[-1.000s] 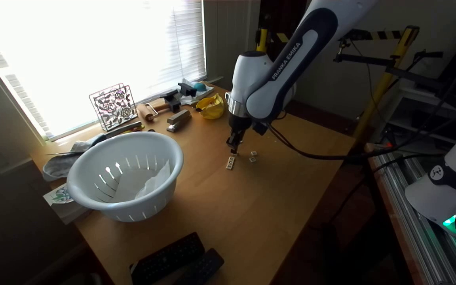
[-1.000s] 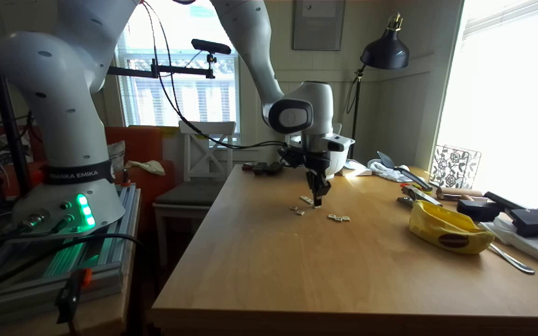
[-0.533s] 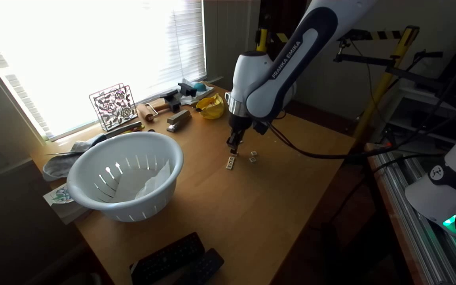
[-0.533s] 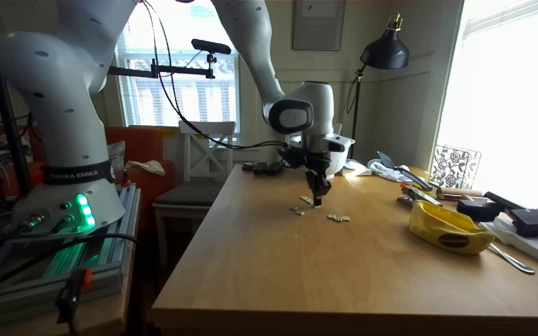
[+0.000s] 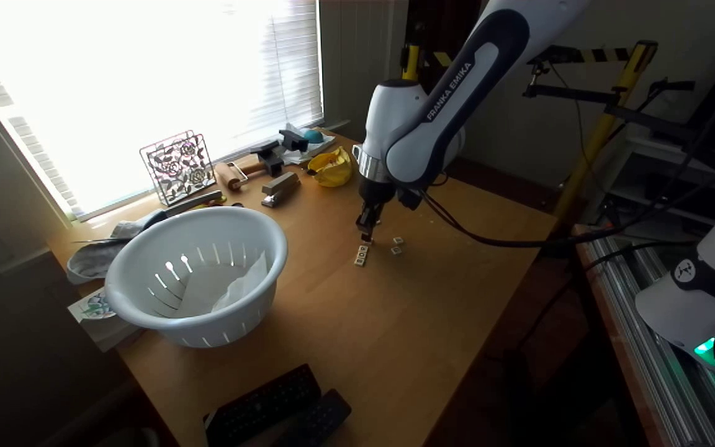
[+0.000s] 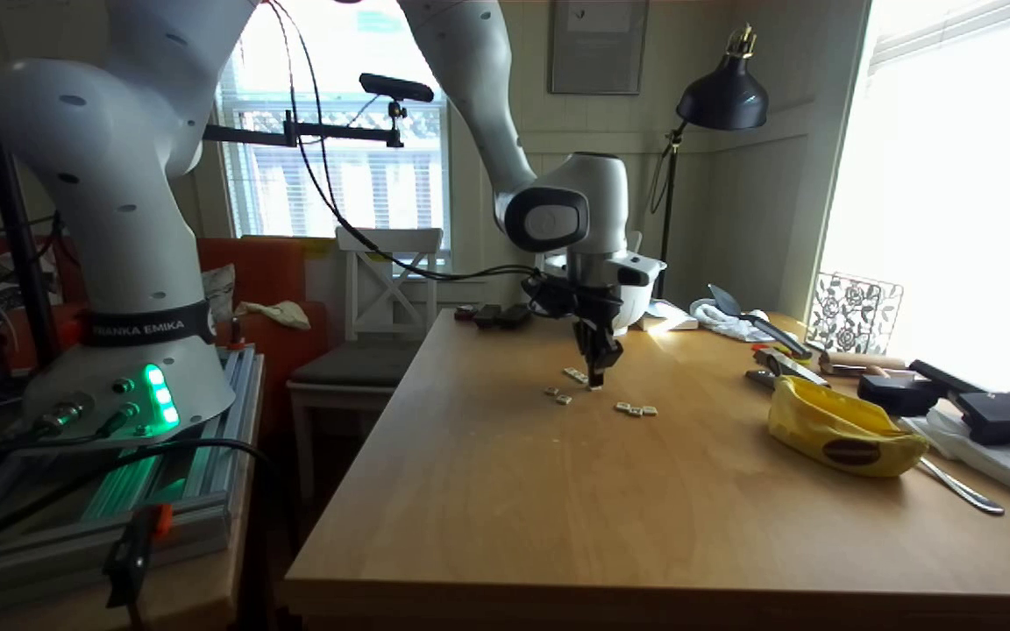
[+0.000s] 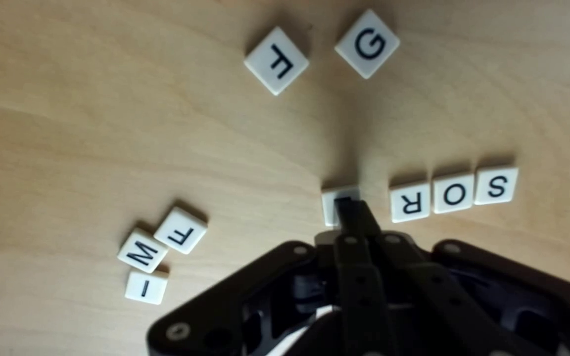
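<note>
In the wrist view, the fingers (image 7: 359, 220) were drawn together into a narrow tip, with nothing visible between them. That tip lay over a white letter tile (image 7: 329, 206) near the centre of the frame, hiding most of its face; it appeared to touch the tile from above, though contact could not be confirmed.

To its right, an R tile (image 7: 410, 202), an O tile (image 7: 453, 193) and an S tile (image 7: 496, 185) stood lined up. The covered tile sat roughly level with them, but a strip of bare wood separated it from R, so the lining-up looked partway, that gap not yet closed. An F tile (image 7: 276, 61) and a G tile (image 7: 367, 44) lay cornerwise at upper centre; three more tiles (image 7: 143, 250) were bunched at lower left, in no straight row.

In an exterior view, the surface (image 6: 645, 517) offered broad bare wood across the lower frame, its near edge well apart from the tiles; the left edge slanted closer. A yellow pouch (image 6: 838, 438) sat toward the right, well apart. In an exterior view, a white colander (image 5: 281, 251) stood at left, with room between its rim and the fingers.
</note>
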